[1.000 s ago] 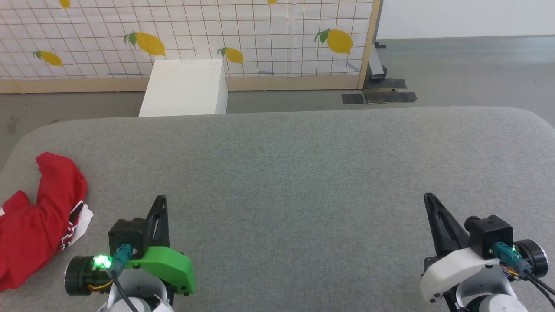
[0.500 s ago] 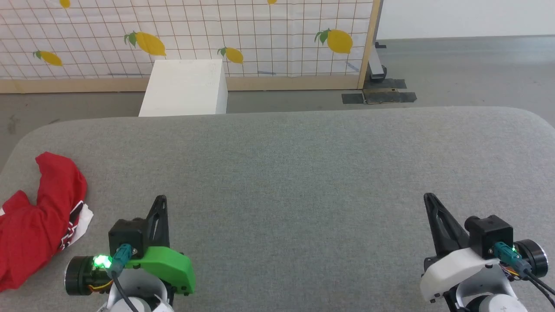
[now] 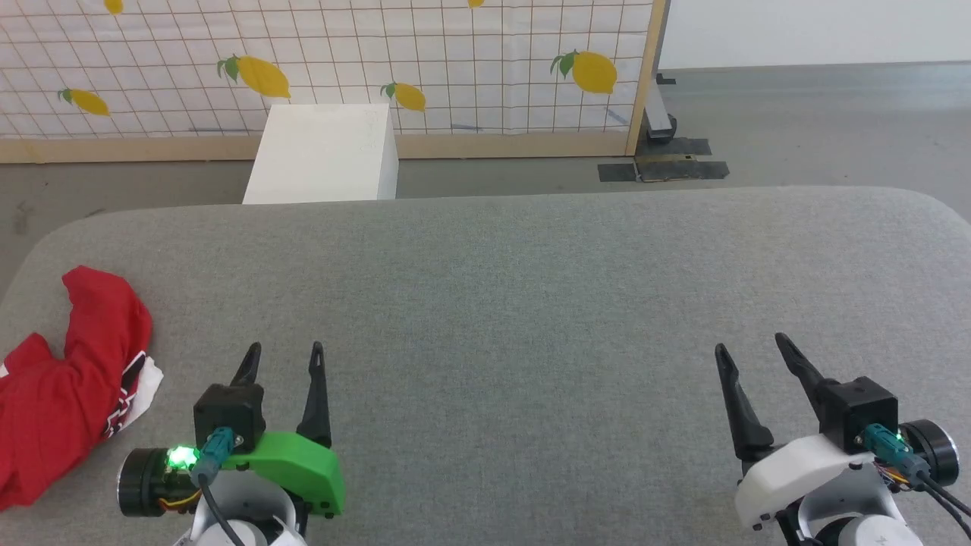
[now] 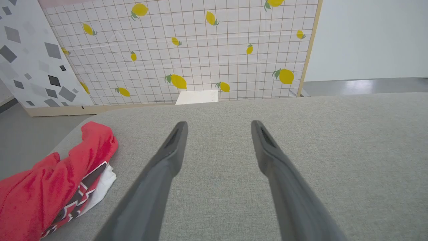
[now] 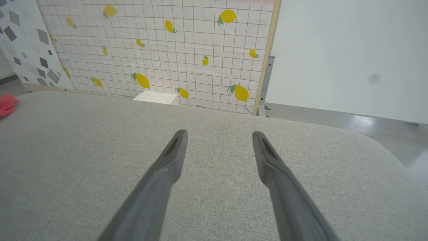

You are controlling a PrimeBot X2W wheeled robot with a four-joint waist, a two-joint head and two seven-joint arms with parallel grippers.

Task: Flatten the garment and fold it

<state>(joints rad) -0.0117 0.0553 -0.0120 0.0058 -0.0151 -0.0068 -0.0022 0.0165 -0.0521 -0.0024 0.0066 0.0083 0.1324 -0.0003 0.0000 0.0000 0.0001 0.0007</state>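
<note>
Left gripper (image 3: 285, 347): hovers well above the near left of the grey padded table (image 3: 485, 288). Green wrist shell, with a green light lit beside the camera block. Both dark fingers (image 3: 315, 387) point away from the robot and are spread apart with nothing between them. The left wrist view shows bare grey fabric in the gap. The tips do not touch the table top.

Right gripper (image 3: 749, 343): matching pose at the near right, white wrist shell. Fingers lean slightly toward the left, also spread, nothing held.

Garment (image 3: 68, 371): crumpled red heap at the table's left edge, to the left of the left gripper and apart from it. Neither finger touches it. A white panel and red-white-black striped trim poke out on the side nearest the left gripper. One red lobe reaches farther up the table than the fingertips. Part of the heap runs off the head view at the left. It lies well apart from the right gripper, across most of the table.

Beyond the far table edge: a white box (image 3: 326, 155) on the grey floor (image 3: 796, 121), then a wood-framed gridded screen with lemon print (image 3: 455, 61).
</note>
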